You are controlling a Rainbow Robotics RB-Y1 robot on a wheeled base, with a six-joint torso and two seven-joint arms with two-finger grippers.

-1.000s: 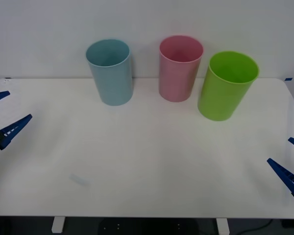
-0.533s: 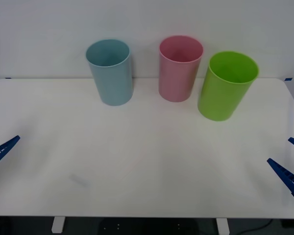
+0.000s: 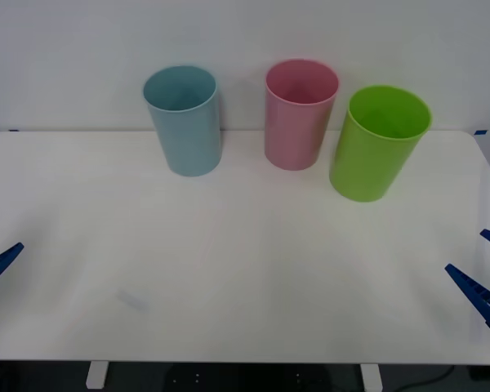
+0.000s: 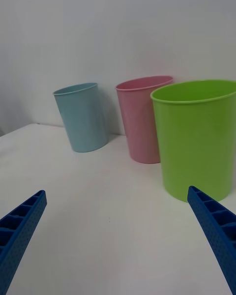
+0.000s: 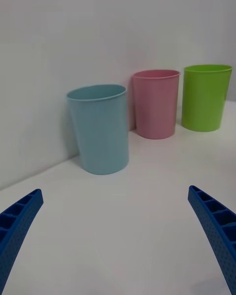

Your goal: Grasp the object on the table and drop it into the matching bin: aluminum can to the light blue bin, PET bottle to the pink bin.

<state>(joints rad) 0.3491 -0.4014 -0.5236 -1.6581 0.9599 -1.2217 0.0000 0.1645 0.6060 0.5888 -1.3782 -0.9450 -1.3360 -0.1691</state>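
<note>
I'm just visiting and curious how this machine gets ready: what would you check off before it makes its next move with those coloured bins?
1. Can on the table to pick up: not ok; none lies on the white top.
2. Light blue bin upright at the far edge: ok.
3. Pink bin upright beside it, apart from the lime green bin: ok.
4. Left end effector open and holding nothing: ok, at the table's left edge.
5. Right end effector open and holding nothing: ok, at the right edge.
6. Whether the can is inside a bin: cannot tell.
</note>
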